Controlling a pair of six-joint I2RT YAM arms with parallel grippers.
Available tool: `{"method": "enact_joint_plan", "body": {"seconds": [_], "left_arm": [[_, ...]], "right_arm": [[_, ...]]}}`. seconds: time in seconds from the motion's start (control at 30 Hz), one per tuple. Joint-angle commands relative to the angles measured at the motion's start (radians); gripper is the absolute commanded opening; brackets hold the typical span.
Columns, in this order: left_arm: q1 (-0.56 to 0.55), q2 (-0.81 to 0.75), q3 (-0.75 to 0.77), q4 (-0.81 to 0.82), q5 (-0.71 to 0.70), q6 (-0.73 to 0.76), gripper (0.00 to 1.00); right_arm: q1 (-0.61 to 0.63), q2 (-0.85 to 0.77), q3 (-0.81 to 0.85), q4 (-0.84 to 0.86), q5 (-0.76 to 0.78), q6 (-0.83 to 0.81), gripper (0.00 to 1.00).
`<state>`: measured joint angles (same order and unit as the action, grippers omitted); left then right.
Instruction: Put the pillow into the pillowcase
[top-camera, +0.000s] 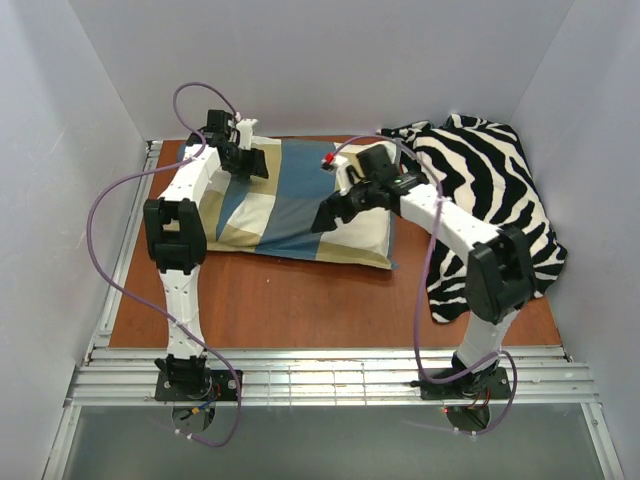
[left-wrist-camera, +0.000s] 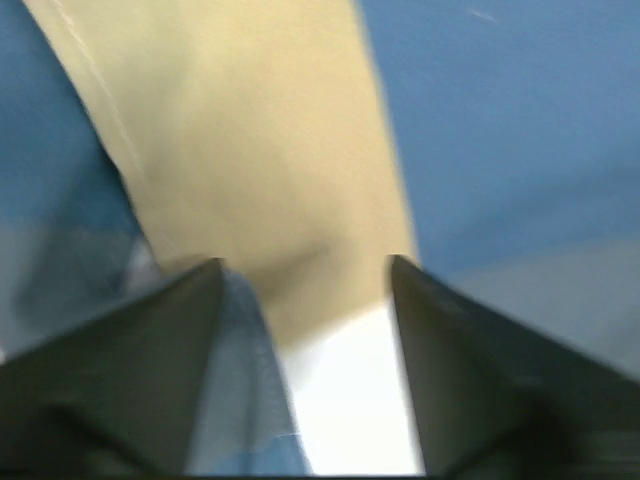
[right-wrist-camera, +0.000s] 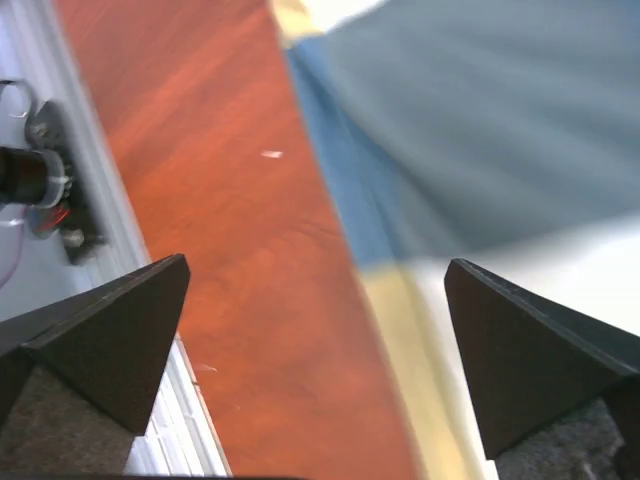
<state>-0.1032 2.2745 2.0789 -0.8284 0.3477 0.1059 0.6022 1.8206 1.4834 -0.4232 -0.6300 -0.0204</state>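
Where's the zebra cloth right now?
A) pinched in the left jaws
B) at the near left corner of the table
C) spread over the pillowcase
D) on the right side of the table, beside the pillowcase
D: the zebra-striped cloth lies bunched on the right side of the table, beside the pillowcase rather than over it, and neither arm's jaws are on it.

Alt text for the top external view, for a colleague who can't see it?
The blue, tan and cream checked pillowcase lies plump on the wooden table, the left gripper over its far left corner and the right gripper over its right end. A zebra-striped cloth is heaped at the table's far right.
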Motion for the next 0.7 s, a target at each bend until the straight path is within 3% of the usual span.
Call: {"method": "enact_joint_plan", "body": {"seconds": [0.0, 0.03, 0.17, 0.43, 0.57, 0.67], "left_arm": [[0.055, -0.180, 0.031, -0.092, 0.164, 0.087, 0.86], [0.077, -0.263, -0.050, -0.089, 0.186, 0.110, 0.98], [0.236, -0.438, -0.275, -0.104, 0.120, 0.260, 0.98], [0.560, -0.495, -0.534, -0.115, 0.062, 0.754, 0.98], [0.585, -0.491, -0.686, 0.010, 0.053, 0.844, 0.98], [0.580, -0.465, -0.718, 0.110, 0.091, 0.833, 0.98]], "right_arm": [[-0.084, -0.118, 0.014, -0.232, 0.148, -0.285, 0.99], [-0.096, -0.144, -0.044, -0.248, 0.189, -0.332, 0.99], [-0.111, -0.260, -0.213, -0.252, 0.447, -0.453, 0.99], [-0.108, -0.331, -0.477, -0.244, 0.654, -0.489, 0.99], [-0.108, -0.320, -0.541, -0.135, 0.705, -0.458, 0.99], [-0.110, -0.265, -0.522, -0.060, 0.730, -0.403, 0.99]]}}
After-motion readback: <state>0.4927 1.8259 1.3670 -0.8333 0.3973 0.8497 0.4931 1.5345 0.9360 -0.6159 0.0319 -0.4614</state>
